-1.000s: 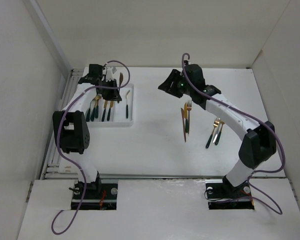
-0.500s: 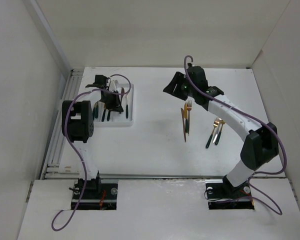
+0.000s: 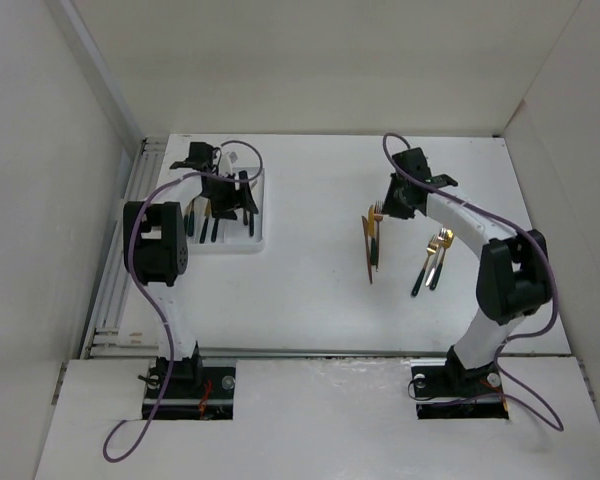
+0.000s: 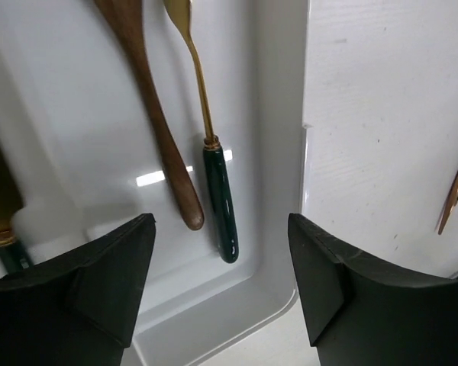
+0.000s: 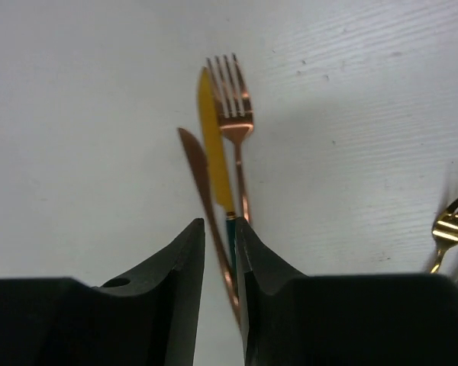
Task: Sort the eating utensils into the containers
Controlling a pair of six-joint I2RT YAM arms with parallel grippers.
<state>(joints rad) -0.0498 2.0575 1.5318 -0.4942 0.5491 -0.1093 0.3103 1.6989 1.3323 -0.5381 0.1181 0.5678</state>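
My left gripper (image 4: pixel 221 218) (image 3: pixel 226 194) hangs open over the near right corner of the white tray (image 4: pixel 287 152) (image 3: pixel 262 240), nothing between its fingers. Under it, in the right container, lie a gold spoon with a dark green handle (image 4: pixel 218 191) and a brown utensil (image 4: pixel 157 114). More utensils (image 3: pixel 202 222) lie in the other containers. My right gripper (image 5: pixel 220 223) (image 3: pixel 390 205) is above the table with its jaws narrowly open. They are above a copper knife (image 5: pixel 195 164) and the green handle of a gold knife (image 5: pixel 214 145). A copper fork (image 5: pixel 230 99) lies beside them.
Two more gold utensils (image 3: pixel 432 262) lie on the table to the right of the knife group; one fork head (image 5: pixel 450 225) shows at the right wrist view's edge. The left wall and a rail run close beside the tray.
The left gripper has come low over the tray's right compartment and its jaws have opened. The right arm has dropped toward the knives and its jaws have narrowed.
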